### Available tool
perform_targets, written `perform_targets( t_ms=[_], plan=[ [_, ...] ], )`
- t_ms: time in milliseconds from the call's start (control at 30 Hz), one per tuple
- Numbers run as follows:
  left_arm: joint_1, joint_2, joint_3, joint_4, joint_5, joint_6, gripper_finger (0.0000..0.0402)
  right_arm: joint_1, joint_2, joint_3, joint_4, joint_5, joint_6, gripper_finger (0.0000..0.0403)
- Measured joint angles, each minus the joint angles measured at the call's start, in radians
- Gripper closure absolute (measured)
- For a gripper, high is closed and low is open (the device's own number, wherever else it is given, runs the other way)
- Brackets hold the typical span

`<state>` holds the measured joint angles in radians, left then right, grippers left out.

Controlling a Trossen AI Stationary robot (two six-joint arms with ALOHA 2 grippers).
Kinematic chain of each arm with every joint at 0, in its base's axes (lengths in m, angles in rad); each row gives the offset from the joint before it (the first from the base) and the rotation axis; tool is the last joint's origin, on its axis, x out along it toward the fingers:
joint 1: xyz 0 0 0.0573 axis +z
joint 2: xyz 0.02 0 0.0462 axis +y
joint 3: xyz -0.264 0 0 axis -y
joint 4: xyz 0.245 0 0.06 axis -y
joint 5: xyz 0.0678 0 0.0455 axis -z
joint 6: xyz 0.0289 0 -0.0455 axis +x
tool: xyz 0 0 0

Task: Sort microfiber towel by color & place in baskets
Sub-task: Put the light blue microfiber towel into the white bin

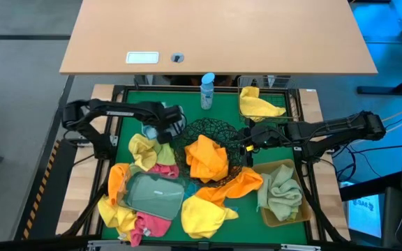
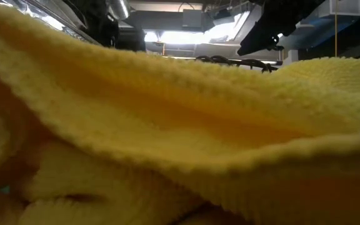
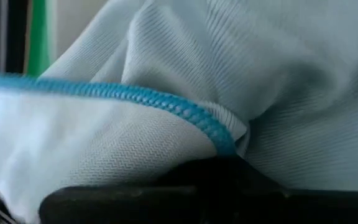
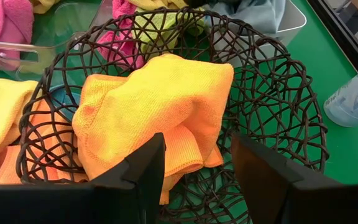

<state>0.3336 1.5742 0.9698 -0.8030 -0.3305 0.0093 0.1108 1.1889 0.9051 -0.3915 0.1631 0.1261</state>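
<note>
Sorting partway: orange towel (image 1: 206,157) in round wire bowl (image 1: 223,130), yellow towel (image 1: 258,105) in far square basket (image 1: 295,104), green towel (image 1: 282,190) in tan bin (image 1: 288,215); left claw (image 1: 153,130) clamped on pale blue towel (image 3: 241,68), right claw (image 4: 197,165) apart over bowl; several towels loose on worktop (image 1: 230,211).

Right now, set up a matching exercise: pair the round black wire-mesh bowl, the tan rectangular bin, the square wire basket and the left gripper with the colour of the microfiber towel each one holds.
Column one:
1. round black wire-mesh bowl
2. tan rectangular bin
3. square wire basket at the table's back
4. left gripper

Column two:
A. yellow towel
B. pale blue towel
C. orange towel
D. green towel

Pairs: 1-C, 2-D, 3-A, 4-B.
</note>
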Motion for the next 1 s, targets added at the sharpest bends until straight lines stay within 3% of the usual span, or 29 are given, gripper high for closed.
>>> perform_targets(
  t_ms=[233, 533, 1000],
  plan=[
    [-0.001, 0.09, 0.004, 0.001, -0.007, 0.001, 0.0396, 0.0, 0.0, 0.0, 0.0, 0.0, 0.0, 0.0221],
    [-0.001, 0.104, 0.002, 0.002, -0.005, 0.024, 0.0388, 0.0, 0.0, 0.0, 0.0, 0.0, 0.0, 0.0221],
    [-0.005, 0.105, 0.0, 0.002, -0.03, -0.008, 0.029, 0.0, 0.0, 0.0, 0.0, 0.0, 0.0, 0.0221]
  ],
)
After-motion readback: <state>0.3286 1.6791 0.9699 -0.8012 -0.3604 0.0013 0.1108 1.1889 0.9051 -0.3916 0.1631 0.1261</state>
